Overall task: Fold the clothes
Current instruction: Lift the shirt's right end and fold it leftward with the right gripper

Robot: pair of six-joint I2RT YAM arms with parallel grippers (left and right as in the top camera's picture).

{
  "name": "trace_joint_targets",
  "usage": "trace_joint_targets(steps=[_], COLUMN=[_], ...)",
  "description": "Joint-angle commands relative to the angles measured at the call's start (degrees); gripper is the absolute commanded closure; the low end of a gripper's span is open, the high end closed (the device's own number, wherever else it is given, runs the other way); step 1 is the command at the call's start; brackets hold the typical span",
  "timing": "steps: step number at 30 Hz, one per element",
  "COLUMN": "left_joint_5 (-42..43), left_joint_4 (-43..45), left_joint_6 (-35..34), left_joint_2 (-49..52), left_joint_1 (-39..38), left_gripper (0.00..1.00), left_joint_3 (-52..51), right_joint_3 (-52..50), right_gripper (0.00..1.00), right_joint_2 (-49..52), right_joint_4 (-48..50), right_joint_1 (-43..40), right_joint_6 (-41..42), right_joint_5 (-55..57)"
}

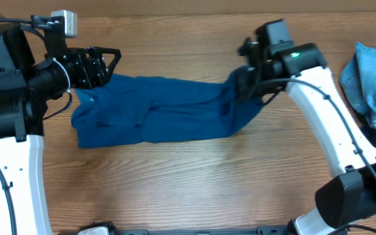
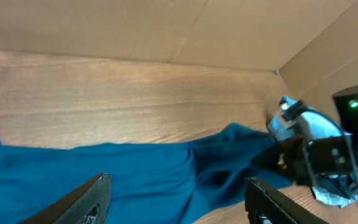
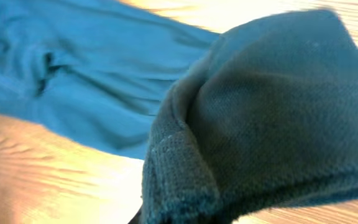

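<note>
A deep-blue shirt (image 1: pixel 155 108) lies stretched sideways across the wooden table (image 1: pixel 188 183). My left gripper (image 1: pixel 104 66) hovers over its left end with the fingers spread wide; in the left wrist view the gripper (image 2: pixel 179 205) has blue fabric (image 2: pixel 104 174) lying below and between its fingers, not pinched. My right gripper (image 1: pixel 245 83) is at the shirt's right end, shut on a bunched, slightly raised edge. In the right wrist view a thick fold of the shirt (image 3: pixel 260 112) fills the front and hides the jaws.
A crumpled light-blue denim garment (image 1: pixel 374 81) sits at the table's right edge, also visible in the left wrist view (image 2: pixel 309 130) behind the right arm. A cardboard wall (image 2: pixel 166 31) runs along the back. Bare wood lies in front of the shirt.
</note>
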Motion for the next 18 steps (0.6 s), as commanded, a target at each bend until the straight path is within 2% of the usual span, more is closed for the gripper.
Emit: trace_joint_targets(steps=[1, 18], left_joint_5=[1.3, 0.9], left_joint_4=[0.4, 1.5], left_joint_6=[0.7, 0.6], left_joint_2=[-3.0, -6.4], left_joint_1=[0.0, 0.0], left_gripper=[0.26, 0.22], left_joint_3=[0.5, 0.5], right_joint_3=[1.7, 1.6], right_gripper=[0.96, 0.96], right_joint_2=[0.6, 7.7], right_joint_4=[1.4, 12.2], right_joint_1=[3.6, 15.8], right_joint_6=[1.9, 4.7], right_joint_5=[-0.7, -2.9])
